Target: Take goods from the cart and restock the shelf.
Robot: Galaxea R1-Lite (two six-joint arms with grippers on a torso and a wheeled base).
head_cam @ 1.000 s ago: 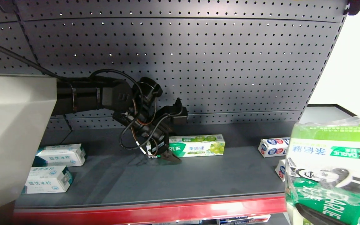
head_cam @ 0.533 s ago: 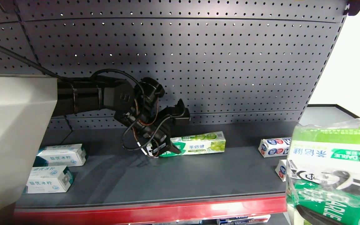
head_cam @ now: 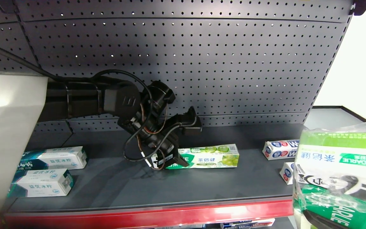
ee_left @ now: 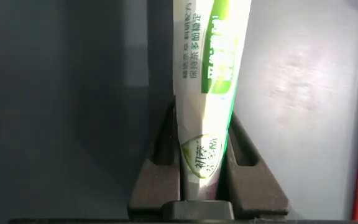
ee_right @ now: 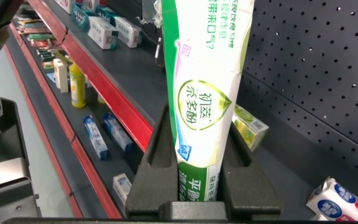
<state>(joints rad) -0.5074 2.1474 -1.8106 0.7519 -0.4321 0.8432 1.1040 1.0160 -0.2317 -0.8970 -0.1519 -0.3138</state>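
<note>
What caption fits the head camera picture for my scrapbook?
Left end effector grips a green toothpaste box at the shelf; right end effector holds a wrapped pack.

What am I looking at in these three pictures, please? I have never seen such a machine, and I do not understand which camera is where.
It is a two-armed robot restocking a shop shelf. The wide picture comes from a camera on its head; the two others come from cameras on its wrists. The left gripper is shut on a green toothpaste box down at the shelf. The right gripper is shut on a wrapped green toothpaste pack. White boxes lie at both shelf ends.
</note>
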